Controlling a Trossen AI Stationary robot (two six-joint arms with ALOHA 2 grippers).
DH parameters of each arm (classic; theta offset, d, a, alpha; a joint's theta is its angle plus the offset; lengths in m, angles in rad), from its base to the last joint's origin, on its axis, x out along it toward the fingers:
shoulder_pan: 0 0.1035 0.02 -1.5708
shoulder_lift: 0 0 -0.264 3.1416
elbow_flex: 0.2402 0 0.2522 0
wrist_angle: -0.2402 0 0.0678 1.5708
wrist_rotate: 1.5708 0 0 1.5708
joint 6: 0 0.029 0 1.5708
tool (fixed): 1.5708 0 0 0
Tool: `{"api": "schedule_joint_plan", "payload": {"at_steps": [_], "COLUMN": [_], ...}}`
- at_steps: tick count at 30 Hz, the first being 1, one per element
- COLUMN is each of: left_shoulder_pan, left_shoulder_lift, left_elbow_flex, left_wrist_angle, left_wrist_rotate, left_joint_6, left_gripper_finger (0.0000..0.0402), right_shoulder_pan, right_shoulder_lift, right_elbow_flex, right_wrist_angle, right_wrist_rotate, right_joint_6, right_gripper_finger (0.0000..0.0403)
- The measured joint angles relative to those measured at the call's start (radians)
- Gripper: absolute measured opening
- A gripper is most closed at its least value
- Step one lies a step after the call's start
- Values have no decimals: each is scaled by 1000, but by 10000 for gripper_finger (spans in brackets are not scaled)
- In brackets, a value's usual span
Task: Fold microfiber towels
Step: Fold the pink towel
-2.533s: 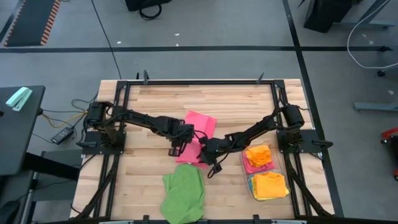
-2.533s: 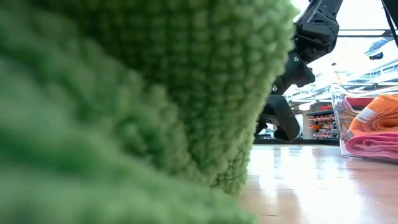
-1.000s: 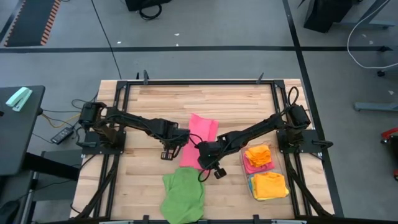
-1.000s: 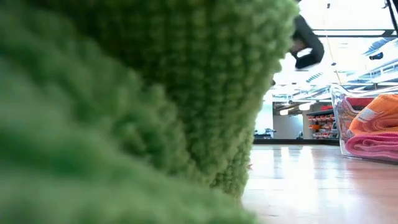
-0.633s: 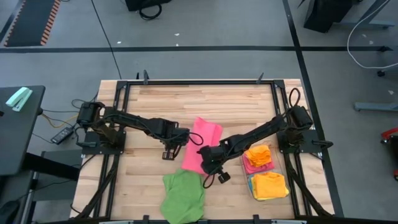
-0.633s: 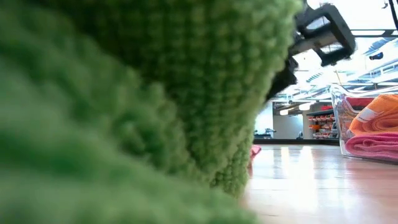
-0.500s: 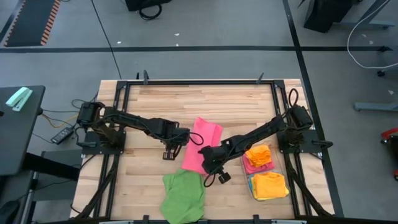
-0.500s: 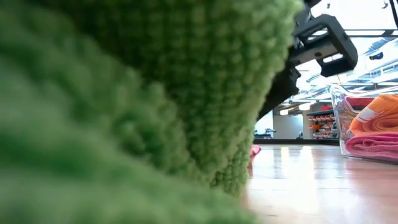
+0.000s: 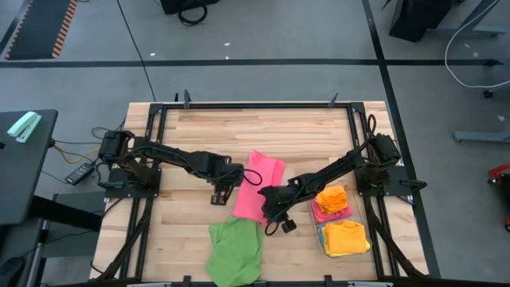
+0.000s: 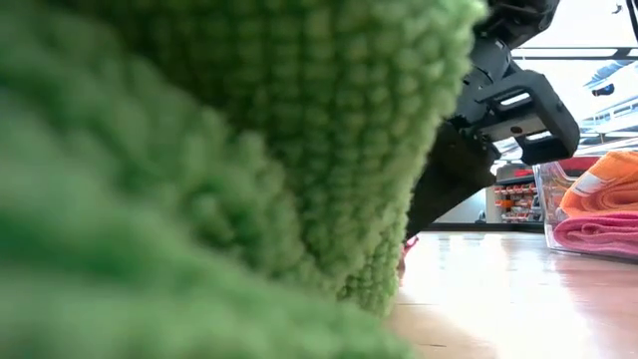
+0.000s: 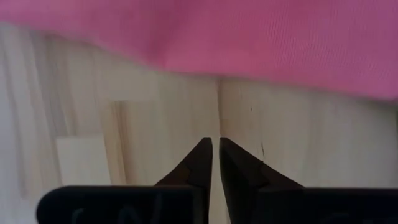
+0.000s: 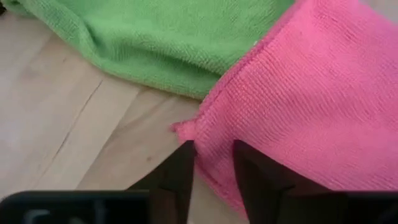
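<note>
Left tool point(image 9: 221, 194) clenched on nothing, hovers over bare tabletop point(image 9: 183, 223); pink towel point(image 9: 259, 183) just beside it, apart.

Right tool point(image 12: 211, 163) parted, straddling pink towel's corner, not gripping. Green towel point(image 12: 168, 37) just ahead, touching pink edge.

Risks, my guess: fold springs open with no tool pinning it; right fingers point(image 12: 180, 168) snag corner on withdrawal, dragging pink towel; green towel gets nudged.
</note>
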Motion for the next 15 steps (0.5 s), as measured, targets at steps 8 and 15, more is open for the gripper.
{"api": "schedule_joint_plan", "payload": {"at_steps": [8, 15], "left_shoulder_pan": [-17, -62], "left_shoulder_lift": [7, 50], "left_elbow_flex": [-1, -2], "left_wrist_angle": [238, 313], "left_wrist_rotate": [0, 0], "left_joint_6": [-19, -46], "left_gripper_finger": [30, 39], "right_shoulder_pan": [-16, -27], "right_shoulder_lift": [-43, -154], "right_elbow_flex": [14, 17], "right_wrist_angle": [-88, -212], "right_wrist_rotate": [-1, 12], "right_joint_6": [29, 41], "right_gripper_finger": [187, 193]}}
